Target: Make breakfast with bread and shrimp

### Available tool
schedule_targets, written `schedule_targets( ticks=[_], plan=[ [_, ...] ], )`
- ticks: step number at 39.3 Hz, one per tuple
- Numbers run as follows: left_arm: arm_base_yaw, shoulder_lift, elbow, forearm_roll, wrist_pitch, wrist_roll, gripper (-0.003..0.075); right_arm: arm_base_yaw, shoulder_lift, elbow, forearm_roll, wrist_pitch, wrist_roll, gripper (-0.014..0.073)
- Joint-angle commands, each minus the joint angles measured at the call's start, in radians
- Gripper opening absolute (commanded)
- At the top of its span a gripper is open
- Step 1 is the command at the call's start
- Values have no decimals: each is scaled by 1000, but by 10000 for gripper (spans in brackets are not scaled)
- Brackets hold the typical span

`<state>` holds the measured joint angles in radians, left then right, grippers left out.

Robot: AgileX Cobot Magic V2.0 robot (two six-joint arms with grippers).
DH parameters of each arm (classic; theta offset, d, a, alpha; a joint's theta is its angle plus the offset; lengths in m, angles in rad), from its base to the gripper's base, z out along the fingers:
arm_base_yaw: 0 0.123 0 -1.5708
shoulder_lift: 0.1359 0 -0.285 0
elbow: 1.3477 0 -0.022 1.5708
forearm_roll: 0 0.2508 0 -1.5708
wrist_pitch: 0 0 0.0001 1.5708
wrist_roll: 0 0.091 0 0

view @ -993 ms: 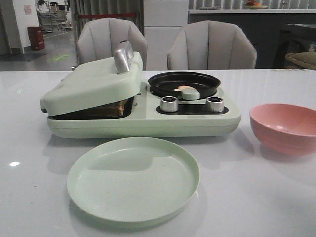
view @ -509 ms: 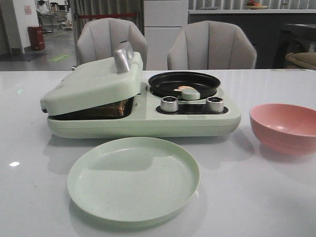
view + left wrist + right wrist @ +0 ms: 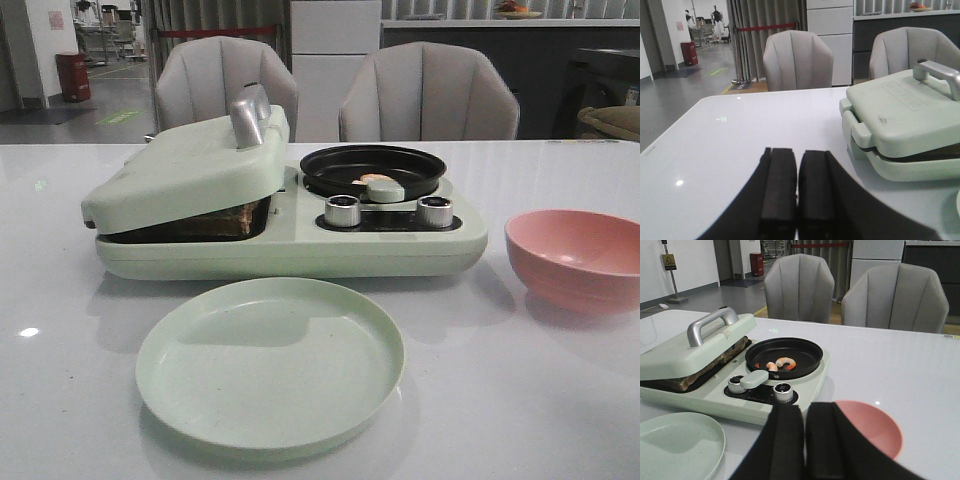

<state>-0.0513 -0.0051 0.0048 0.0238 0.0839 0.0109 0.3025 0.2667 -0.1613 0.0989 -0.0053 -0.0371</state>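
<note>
Currently both tools sit idle, well back from the cooker. Left tool [image 3: 797, 192] has its pads slightly apart, holding nothing; right tool [image 3: 805, 440] is the same — pads not touching, empty.

The bread [image 3: 222, 221] is sandwiched in the grill side of the pale green cooker [image 3: 300, 245], only its dark edge showing under the lid [image 3: 185, 170], which rests tilted on it. The shrimp [image 3: 785, 361] — two small curled pieces visible — lie in the black pan [image 3: 785, 356] on the cooker's other side, above the knobs.

Handling, as a judgement: toasted bread should be light and fairly stiff but crumbly, so pinch an edge gently once the lid is raised by its metal handle [image 3: 248, 115]. Shrimp look small, soft, likely slick — grip across the curl, low force. The green plate [image 3: 270, 365] in front of the cooker is the probable drop point; the pink bowl [image 3: 575, 258] stands off to the right on the surface [image 3: 540, 400].
</note>
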Motion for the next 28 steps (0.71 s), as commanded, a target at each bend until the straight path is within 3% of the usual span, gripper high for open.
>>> schedule_targets(
  ticks=[1, 28],
  plan=[
    [2, -13, 22, -8, -64, -11, 114, 1, 7, -26, -2, -91, -9, 185],
    [2, -13, 22, -8, -64, -11, 114, 0, 5, 3, -2, -102, -9, 185]
  ],
)
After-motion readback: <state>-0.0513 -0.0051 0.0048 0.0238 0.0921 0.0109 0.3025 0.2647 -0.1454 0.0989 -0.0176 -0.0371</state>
